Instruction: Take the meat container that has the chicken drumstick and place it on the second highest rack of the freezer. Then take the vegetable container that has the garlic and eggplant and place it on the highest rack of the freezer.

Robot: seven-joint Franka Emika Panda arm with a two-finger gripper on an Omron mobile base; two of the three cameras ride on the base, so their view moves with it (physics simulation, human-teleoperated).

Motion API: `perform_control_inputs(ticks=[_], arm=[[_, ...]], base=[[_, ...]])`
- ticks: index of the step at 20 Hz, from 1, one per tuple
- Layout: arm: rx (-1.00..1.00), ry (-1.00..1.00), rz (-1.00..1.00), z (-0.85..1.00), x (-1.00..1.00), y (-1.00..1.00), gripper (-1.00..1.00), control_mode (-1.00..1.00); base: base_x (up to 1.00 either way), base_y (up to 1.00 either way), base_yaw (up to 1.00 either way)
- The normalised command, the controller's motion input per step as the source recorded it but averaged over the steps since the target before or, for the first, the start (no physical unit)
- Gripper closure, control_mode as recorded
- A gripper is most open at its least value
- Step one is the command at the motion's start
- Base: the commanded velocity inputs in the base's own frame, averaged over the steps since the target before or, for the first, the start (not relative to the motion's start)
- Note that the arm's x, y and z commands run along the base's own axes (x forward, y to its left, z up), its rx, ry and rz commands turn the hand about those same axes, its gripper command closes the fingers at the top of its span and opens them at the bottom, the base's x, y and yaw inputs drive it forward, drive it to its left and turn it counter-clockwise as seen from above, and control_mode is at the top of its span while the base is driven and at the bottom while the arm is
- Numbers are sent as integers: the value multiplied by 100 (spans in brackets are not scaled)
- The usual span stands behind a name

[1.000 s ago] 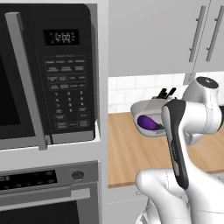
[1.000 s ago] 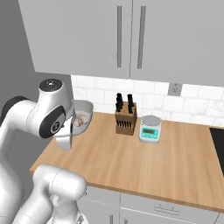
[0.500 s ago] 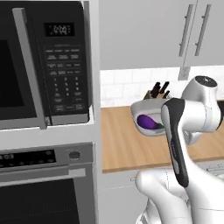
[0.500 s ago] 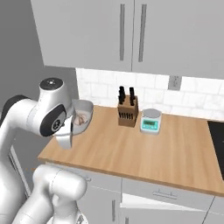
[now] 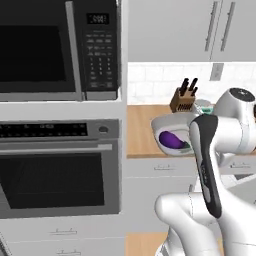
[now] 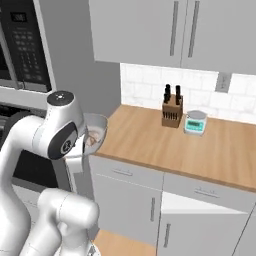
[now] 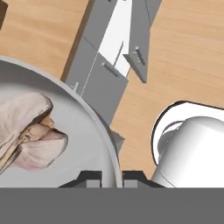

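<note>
Vegetable container, the rounded grey bowl (image 5: 172, 131) with the glossy purple eggplant (image 5: 172, 140) and beige garlic bulb (image 7: 30, 131), is pinched by its rim in my gripper (image 7: 111, 177), centre-right of the left base view. Second step, I'd say; next I need the freezer's top rack.

Your arm (image 5: 210, 170) is glossy white throughout, built from rounded, bulbous shells. One link carries a long dark-grey inlay strip running down its length. The joint cap (image 6: 60, 98) is a flat dark disc with small pale marks (too small to read). The gripper (image 7: 111, 178) shows two small dark, squared finger tips.
</note>
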Motion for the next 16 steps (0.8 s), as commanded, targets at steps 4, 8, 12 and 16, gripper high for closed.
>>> perform_control_inputs(ticks=[4, 8, 12, 16], arm=[[0, 0, 0, 0, 0, 0, 100, 100], [0, 0, 0, 0, 0, 0, 100, 100], [0, 0, 0, 0, 0, 0, 100, 100], [0, 0, 0, 0, 0, 0, 100, 100]], base=[[9, 100, 0], [20, 100, 0], [1, 100, 0], [0, 100, 0]])
